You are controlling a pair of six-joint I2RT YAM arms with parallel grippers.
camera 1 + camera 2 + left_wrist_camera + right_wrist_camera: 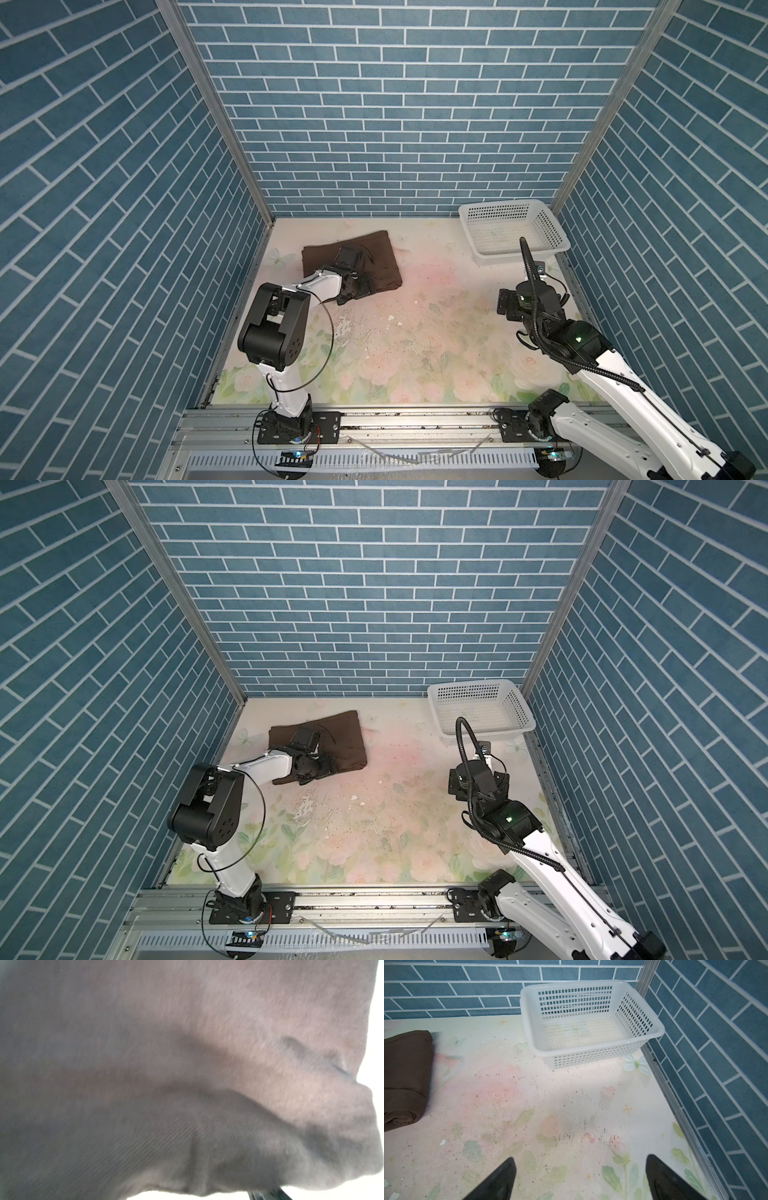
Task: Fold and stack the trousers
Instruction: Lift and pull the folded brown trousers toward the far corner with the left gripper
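Trousers (384,257) lie folded in a brown bundle at the far left of the worktop (436,332), near the back wall. You can see them in both top views. Your left claw (357,287) is down on the near edge of the bundle. Its wrist view is filled with brown cloth (187,1064), very close and blurry. That claw stands wide, but you cannot tell if any cloth sits between its fingers. Your right claw (580,1158) hangs over the bare worktop on the right side, spread wide and holding nothing. Its black fingers (500,1180) point toward the white basket (591,1058) in the far right corner. The trousers and the basket are well apart.
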